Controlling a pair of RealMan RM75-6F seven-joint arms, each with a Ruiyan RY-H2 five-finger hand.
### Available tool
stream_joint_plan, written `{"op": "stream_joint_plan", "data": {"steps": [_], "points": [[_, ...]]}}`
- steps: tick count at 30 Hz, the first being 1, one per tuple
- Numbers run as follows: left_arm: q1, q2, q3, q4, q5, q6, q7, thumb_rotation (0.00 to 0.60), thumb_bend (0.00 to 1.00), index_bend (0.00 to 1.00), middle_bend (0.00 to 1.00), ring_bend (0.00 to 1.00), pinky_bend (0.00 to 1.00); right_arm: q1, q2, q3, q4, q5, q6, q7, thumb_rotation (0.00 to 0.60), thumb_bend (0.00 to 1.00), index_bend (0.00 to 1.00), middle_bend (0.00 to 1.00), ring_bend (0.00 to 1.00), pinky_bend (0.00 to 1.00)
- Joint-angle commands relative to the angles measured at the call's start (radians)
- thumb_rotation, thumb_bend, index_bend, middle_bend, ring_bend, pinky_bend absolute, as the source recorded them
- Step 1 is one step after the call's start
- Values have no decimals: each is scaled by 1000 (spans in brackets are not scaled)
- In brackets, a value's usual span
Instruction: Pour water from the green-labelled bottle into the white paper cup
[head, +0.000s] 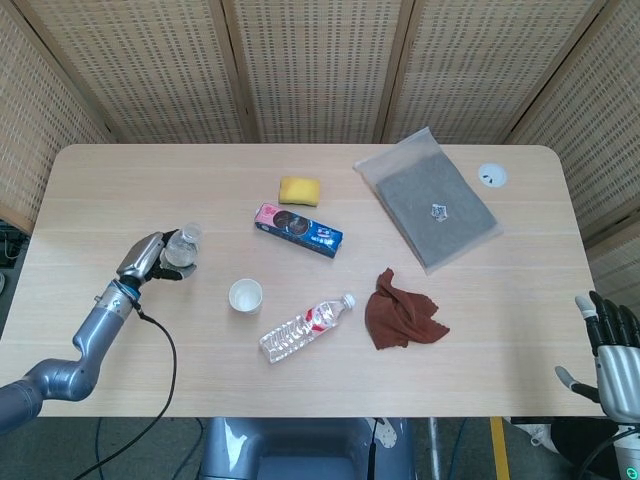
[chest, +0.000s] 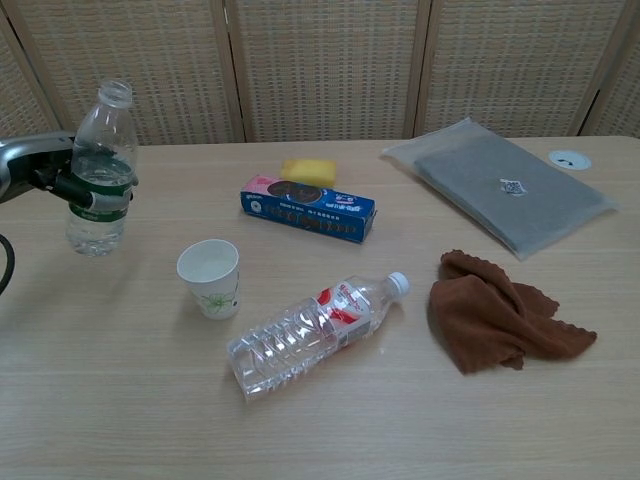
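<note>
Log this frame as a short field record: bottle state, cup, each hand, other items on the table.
held bottle: clear green-labelled plastic bottle, upright, uncapped, gripped by left hand
cup: white paper cup upright on the table, right of the held bottle, apart from it
right hand: right hand at the table's near right corner, fingers apart, holding nothing
other items: red-labelled clear bottle lying capped; brown cloth; yellow sponge; blue and pink box; grey packet

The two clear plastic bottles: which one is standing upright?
The green-labelled clear plastic bottle, held upright by the left hand. The red-labelled clear plastic bottle lies on its side, capped.
</note>
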Motion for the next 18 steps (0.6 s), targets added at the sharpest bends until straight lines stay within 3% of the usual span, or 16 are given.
{"op": "stream_joint_plan", "data": {"steps": [1,12,18], "points": [[26,-75,-17,98,102,41,-187,600,500,578,485,324,351,0,-1,0,0,1,-1,-2,600,0,0,0,0,0],[38,-198,3,235,148,65,-488,600,481,578,460,324,334,3,-3,-1,4,5,-9,-2,600,0,0,0,0,0],[41,-238,14,299,160,76,-547,600,472,578,446,324,314,4,-4,0,5,7,-11,-3,600,0,0,0,0,0]]}}
